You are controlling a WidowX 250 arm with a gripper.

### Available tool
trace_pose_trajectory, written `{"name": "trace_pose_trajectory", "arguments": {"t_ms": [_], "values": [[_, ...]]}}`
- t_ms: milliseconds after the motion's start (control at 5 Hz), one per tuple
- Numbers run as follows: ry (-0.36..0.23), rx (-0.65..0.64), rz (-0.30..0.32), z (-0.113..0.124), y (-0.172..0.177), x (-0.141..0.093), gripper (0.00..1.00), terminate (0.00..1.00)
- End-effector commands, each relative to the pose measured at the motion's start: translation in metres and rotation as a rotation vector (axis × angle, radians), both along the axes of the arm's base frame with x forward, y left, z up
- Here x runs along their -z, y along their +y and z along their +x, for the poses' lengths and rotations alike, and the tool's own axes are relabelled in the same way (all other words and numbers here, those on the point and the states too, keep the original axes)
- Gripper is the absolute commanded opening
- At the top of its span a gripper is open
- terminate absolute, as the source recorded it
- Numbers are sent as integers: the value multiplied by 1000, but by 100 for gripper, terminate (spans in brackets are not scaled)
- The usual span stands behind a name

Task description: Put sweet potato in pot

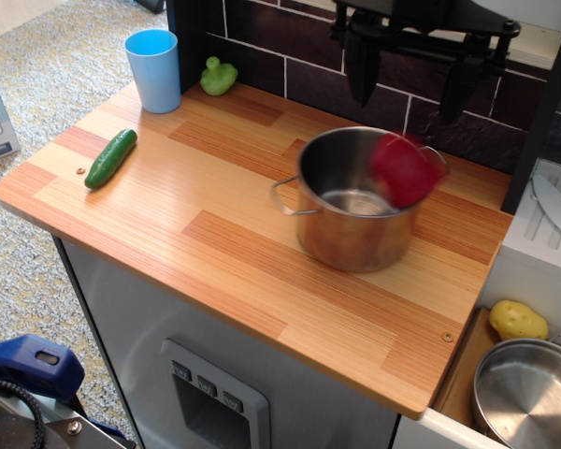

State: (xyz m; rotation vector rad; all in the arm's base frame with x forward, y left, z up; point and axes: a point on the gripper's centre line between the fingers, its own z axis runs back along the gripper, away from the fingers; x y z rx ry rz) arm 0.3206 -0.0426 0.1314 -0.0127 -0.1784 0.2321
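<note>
The wooden desk [215, 234] fills most of the view, its planks striped in light and darker orange, with a dark tiled wall along its far edge.

Toward the desk's far right corner stands the pot [355, 201], a tall shiny steel one, open at the top, with thin wire loop handles on its left and right sides. Its outline is a little blurred.

Above the pot, against the tiled wall at the far edge, hangs the black tool [413, 70]. Its two fingers point downward and stand wide apart, with nothing between them.

The sweet potato [405, 168], a glossy red toy, shows as a blurred red shape at the right part of the pot's rim, below the tool and not touching it. Whether it touches the rim or the inner wall cannot be told from the blur.

Beyond the desk's right edge, lower down, sits a shallower steel pan [528, 393], and just above it a lumpy yellow potato [517, 320].

A light blue cup [154, 68] stands upright at the far left corner of the desk. A green cucumber [110, 157] lies near the left edge, well apart from the pot. A small green toy [219, 75] rests at the far edge just beside the cup.
</note>
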Motion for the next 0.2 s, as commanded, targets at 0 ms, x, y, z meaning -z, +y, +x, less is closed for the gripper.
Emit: {"name": "trace_pose_trajectory", "arguments": {"t_ms": [0], "values": [[-74,-5,-22,3,0,-16,100,100]]}}
